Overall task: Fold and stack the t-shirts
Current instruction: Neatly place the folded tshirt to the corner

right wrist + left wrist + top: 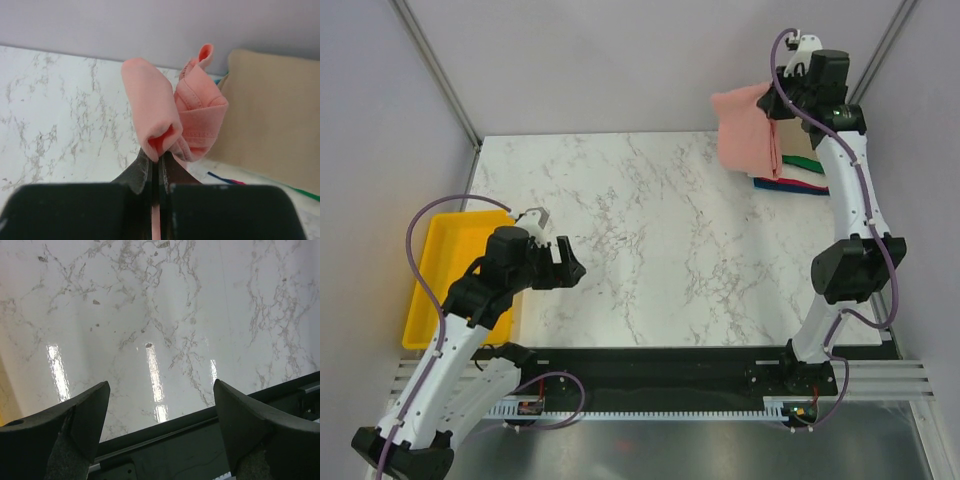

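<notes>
My right gripper [778, 103] is shut on the salmon-pink t-shirt [744, 130] and holds it bunched in the air at the table's far right. In the right wrist view the pink cloth [170, 117] bulges out just past my closed gripper [158, 159]. Behind and under it lies a stack of folded t-shirts [798, 165] with a tan one [270, 115] on top and green, red and blue edges below. My left gripper [565, 262] is open and empty well above the bare marble at the near left, and in its wrist view it [159, 412] has wide-apart jaws.
A yellow plastic tray [432, 275] sits at the table's left edge beside the left arm. The marble tabletop [640, 240] spans the middle. A black rail [190, 440] runs along the near edge. Grey walls close in behind and at both sides.
</notes>
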Controlling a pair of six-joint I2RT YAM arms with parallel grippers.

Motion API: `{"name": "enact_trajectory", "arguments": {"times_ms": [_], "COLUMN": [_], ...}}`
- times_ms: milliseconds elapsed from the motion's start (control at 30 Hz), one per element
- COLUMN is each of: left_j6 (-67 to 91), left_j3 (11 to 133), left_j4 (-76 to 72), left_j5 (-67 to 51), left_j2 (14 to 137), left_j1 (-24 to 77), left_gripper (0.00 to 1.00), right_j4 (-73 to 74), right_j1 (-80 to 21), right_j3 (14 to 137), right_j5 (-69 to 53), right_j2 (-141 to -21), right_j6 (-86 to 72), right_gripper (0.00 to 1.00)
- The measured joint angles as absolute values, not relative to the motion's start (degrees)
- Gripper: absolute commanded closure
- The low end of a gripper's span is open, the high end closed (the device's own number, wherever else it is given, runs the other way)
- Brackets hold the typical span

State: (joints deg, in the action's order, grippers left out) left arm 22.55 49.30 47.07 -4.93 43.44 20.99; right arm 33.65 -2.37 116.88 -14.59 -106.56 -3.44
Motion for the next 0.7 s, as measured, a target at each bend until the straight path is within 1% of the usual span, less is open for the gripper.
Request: {"name": "enact_trajectory", "arguments": {"times_ms": [133,367,467,700], "left_j6": [23.53,23.62,23.62,23.62], "left_j3": [48.31,48.31,48.31,48.31], "left_j4": [45.84,44.49,44.4,44.36], "left_j5": [-5.02,-5.06,-5.04,-4.99], "left_j2": [40.16,42.98,43.05,42.61], "left_j1": [21.04,21.04,21.02,21.04], "left_gripper": [0.09,0.09,0.09,0.1], "right_j4": [35.88,35.81,35.46,34.83], "right_j1": [0.56,5.39,7.44,10.85], "right_j3": [124.9,135.15,137.36,137.86], "right_j5": [-14.7,-17.69,-20.25,-25.54], "right_j2": [-106.94,-109.34,-111.68,-117.19], "right_j6": [-1.34,-1.43,-2.44,-5.91], "right_gripper": [1.0,1.0,1.0,1.0]}}
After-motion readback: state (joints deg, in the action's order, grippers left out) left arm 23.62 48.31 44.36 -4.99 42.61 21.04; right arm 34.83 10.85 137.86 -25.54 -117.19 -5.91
